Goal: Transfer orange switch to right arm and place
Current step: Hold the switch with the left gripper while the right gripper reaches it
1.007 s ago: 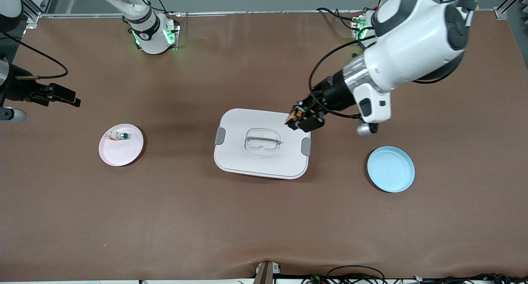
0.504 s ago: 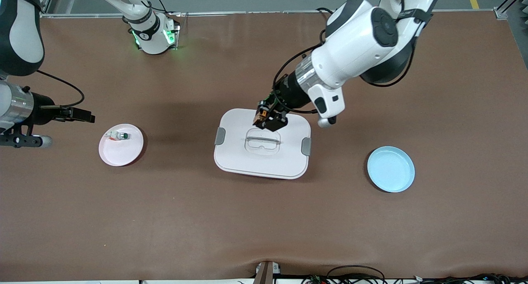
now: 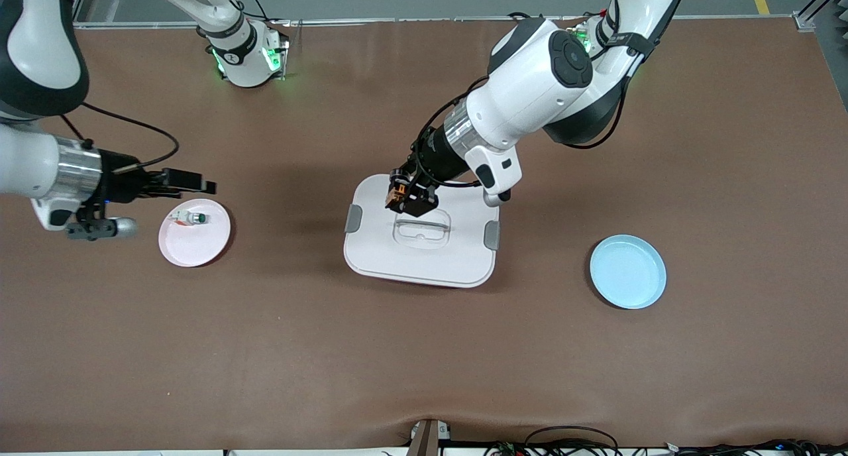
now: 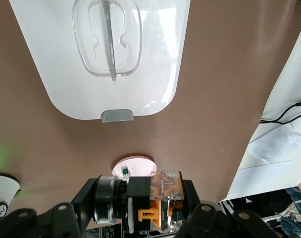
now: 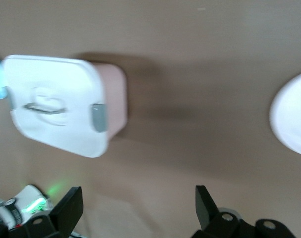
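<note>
The orange switch (image 3: 398, 192), a small black block with an orange middle, hangs over the lid of the white box (image 3: 371, 247), high above its clear handle. My left gripper (image 3: 405, 199) is shut on it. In the left wrist view the orange switch (image 4: 163, 198) sits clamped in my left gripper (image 4: 160, 204), with the white box (image 4: 61, 74) below. My right gripper (image 3: 207, 184) stands open and empty over the table at the edge of the pink plate (image 3: 192, 247). In the right wrist view my right gripper (image 5: 135, 208) has its black fingertips (image 5: 66, 208) wide apart.
A small white part with a green top (image 3: 192, 218) lies on the pink plate. A blue plate (image 3: 628, 272) sits toward the left arm's end of the table. The white box (image 5: 76, 99) and the pink plate (image 5: 294, 119) show in the right wrist view.
The left arm has carried the orange switch from the box's edge to over the lid's middle. The right arm has swung in from the table's end toward the pink plate, gripper still open.
</note>
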You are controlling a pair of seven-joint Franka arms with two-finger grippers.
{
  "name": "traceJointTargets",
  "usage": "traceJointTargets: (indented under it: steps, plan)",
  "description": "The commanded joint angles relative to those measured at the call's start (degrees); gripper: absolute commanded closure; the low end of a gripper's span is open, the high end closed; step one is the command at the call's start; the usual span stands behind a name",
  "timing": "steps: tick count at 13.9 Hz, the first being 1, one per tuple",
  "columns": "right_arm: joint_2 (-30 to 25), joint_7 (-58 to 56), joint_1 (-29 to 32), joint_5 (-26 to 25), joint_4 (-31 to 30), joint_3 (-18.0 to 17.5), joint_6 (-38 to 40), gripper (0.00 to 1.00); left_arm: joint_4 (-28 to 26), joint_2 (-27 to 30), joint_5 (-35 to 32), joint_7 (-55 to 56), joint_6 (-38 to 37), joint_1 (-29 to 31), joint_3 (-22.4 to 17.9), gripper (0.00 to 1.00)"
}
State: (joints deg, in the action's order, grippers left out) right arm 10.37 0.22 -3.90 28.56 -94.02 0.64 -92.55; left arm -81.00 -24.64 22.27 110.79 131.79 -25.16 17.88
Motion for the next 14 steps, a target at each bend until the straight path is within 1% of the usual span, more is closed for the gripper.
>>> traceJointTargets:
  steps: [1, 4, 5, 7, 10, 14]
  plan:
    - [-0.6, 0.0, -4.7, 6.7, -1.3, 0.3, -4.5, 0.00, 1.1, -0.5, -1.3, 1.5, 0.4, -0.5, -0.4, 0.61]
    - [-0.3, 0.5, -7.7, 15.4, -2.7, 0.3, -10.8, 0.00, 1.1, -0.6, -2.8, 1.6, 0.4, -0.5, -0.4, 0.61]
    - [-0.2, 0.5, -8.1, 18.9, -3.4, 0.3, -12.1, 0.00, 1.1, -0.6, -2.8, 1.6, 0.5, -0.5, -0.4, 0.61]
    - [0.2, 0.5, -9.1, 24.2, -3.5, 0.3, -14.4, 0.00, 1.1, -0.6, -2.8, 1.7, 0.9, -0.4, -0.4, 0.61]
    - [1.1, 0.4, -11.3, 30.4, -3.5, 0.3, -19.1, 0.00, 1.1, -0.6, -2.8, 1.8, 1.2, -0.4, -0.4, 0.61]
    - [3.2, -0.6, -16.5, 35.2, -2.3, 0.3, -26.7, 0.00, 1.1, -0.6, -2.9, 1.8, 1.2, -0.4, -0.4, 0.61]
